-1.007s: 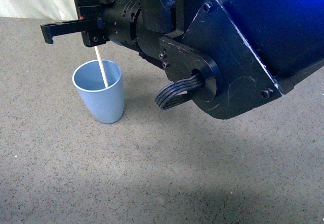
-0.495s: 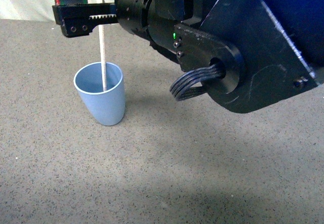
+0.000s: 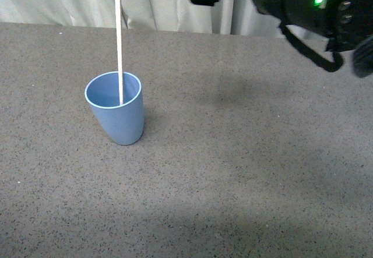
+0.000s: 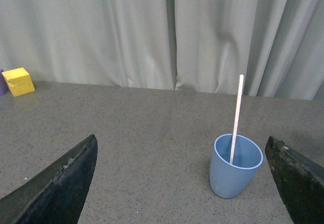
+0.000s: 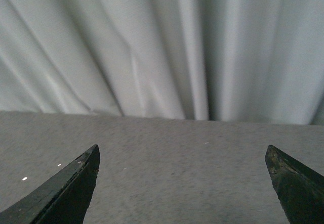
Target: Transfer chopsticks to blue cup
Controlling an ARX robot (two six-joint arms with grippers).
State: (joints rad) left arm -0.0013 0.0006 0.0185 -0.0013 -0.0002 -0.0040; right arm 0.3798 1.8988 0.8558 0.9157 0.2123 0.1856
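Note:
The blue cup (image 3: 115,115) stands upright on the grey table at the left of the front view. The cream-white chopstick (image 3: 119,42) stands in it, nearly upright, leaning on the rim and sticking far above it. Nothing touches either. In the left wrist view the cup (image 4: 235,168) and the chopstick (image 4: 236,113) sit ahead, toward one finger's side. My left gripper (image 4: 180,140) is open and empty, some way short of the cup. My right gripper (image 5: 182,147) is open and empty and faces bare table and curtain. My right arm (image 3: 303,2) is high at the back right.
A pale curtain (image 3: 157,2) hangs along the table's far edge. A yellow cube (image 4: 17,81) and a purple object (image 4: 2,82) sit by the curtain, far from the cup. The grey speckled table (image 3: 233,170) spreads in front of and right of the cup.
My right arm has lifted and drawn back to the upper right, away from the cup. The chopstick stays standing in the cup, free of the gripper.

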